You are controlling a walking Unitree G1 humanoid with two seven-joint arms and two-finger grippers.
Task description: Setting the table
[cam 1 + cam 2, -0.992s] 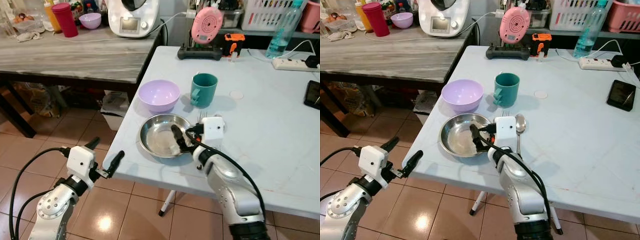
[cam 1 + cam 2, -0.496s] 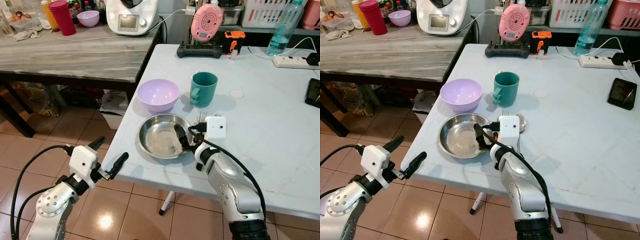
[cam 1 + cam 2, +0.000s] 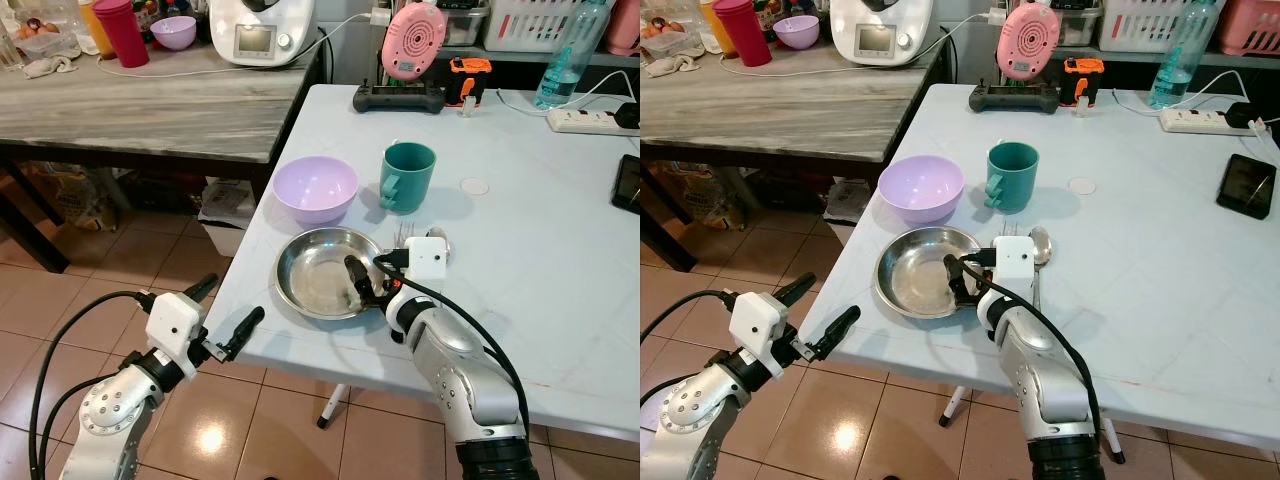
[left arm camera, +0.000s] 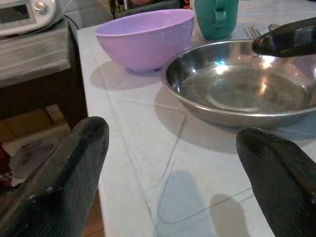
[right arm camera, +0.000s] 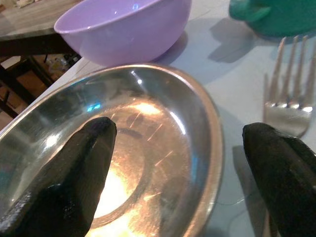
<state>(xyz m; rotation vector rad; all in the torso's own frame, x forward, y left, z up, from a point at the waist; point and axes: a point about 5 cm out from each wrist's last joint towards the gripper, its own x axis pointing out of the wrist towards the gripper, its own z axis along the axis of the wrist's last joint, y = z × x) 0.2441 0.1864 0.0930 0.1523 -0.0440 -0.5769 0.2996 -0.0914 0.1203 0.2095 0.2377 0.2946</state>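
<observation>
Bright, even light is glaring off the steel plate (image 5: 148, 163), with near fingertips (image 4: 59, 182) blurring and soft shadows lying beside it.

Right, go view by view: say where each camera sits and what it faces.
Head pair: on the head, looking down at the white table; both arms show.
Left wrist: at the table's edge behind the open left pincer, facing the steel plate and purple bowl.
Right wrist: over the plate, right pincer open, one finger each side of its rim, fork beside.
Shared: plate, bowl, green mug.
</observation>
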